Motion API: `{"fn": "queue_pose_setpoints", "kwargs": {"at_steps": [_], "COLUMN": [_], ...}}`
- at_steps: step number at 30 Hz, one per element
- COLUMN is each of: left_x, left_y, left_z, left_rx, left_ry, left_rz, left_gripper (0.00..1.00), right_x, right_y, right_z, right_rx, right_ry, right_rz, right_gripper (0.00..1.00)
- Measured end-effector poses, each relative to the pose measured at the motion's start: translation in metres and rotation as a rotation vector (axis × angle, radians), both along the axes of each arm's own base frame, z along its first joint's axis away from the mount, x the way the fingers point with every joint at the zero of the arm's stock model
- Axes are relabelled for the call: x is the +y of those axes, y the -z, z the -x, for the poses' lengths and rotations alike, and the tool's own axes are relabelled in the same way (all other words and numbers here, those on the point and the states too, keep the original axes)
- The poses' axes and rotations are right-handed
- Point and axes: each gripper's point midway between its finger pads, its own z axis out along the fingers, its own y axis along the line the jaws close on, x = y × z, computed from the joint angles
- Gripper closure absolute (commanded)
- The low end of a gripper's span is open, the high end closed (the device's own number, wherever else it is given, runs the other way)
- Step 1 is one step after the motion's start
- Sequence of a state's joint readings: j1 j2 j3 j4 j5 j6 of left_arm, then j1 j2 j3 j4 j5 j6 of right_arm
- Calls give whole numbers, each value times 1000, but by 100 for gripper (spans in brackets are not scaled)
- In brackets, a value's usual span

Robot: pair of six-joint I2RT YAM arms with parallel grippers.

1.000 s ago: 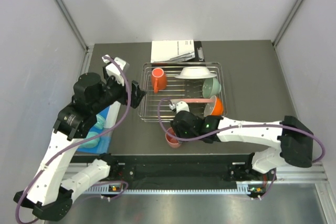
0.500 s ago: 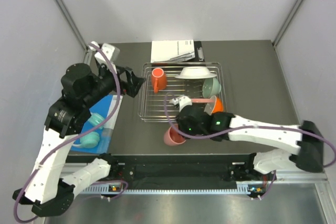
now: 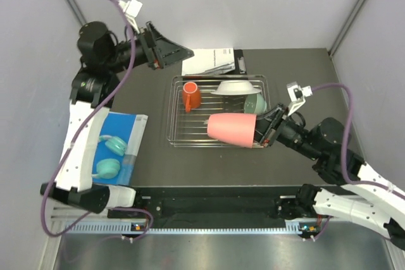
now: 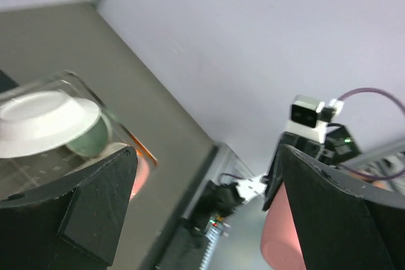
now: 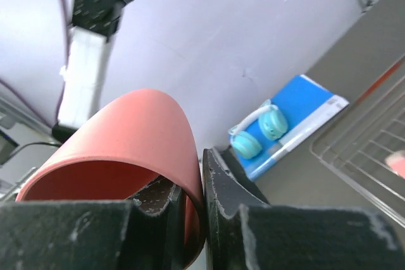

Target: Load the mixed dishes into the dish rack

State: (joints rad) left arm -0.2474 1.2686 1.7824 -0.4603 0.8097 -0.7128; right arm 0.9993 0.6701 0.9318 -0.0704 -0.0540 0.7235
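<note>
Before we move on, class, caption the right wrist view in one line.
Right gripper pinches the pink cup by its rim; dish rack at lower right.

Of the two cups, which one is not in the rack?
The pink handleless cup: the right claw pinches its rim, holding it sideways. The orange mug sits in the rack.

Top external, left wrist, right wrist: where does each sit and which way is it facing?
Top external: above and behind the bases, looking down on the dish rack; both arms show.
Left wrist: on the raised left gripper, looking across the white dish toward the right arm; open fingers frame it.
Right wrist: on the right gripper, looking left toward the teal headphones; its fingers pinch the pink cup.
Shared: the pink cup, in all three.
</note>
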Motion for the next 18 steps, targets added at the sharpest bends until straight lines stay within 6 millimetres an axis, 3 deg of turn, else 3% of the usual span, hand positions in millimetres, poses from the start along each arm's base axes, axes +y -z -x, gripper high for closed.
{"fn": "queue_pose_setpoints", "kwargs": {"at_steps": [3,6,12,18], "left_x": [-16,-22,-20,-16], "left_y": [13,27,28,28], "left_z": [-18,-16,27,62], "left_rx": [126,224,235,191], "left_ry": [102,175,294,381], "left_rz": [37,60,89,91], "left_gripper": [1,1,1,1], "right_x": [12,33,73,76], "right_y": [10,17,38,16], "right_z": [-9,-28,-60,-79], "right_rx": [40,84,184,178], "right_ry": [-39,-82,-167,-224], "right_rz": [-26,-36,-17,-131], "right_gripper": [100,100,100,100]}}
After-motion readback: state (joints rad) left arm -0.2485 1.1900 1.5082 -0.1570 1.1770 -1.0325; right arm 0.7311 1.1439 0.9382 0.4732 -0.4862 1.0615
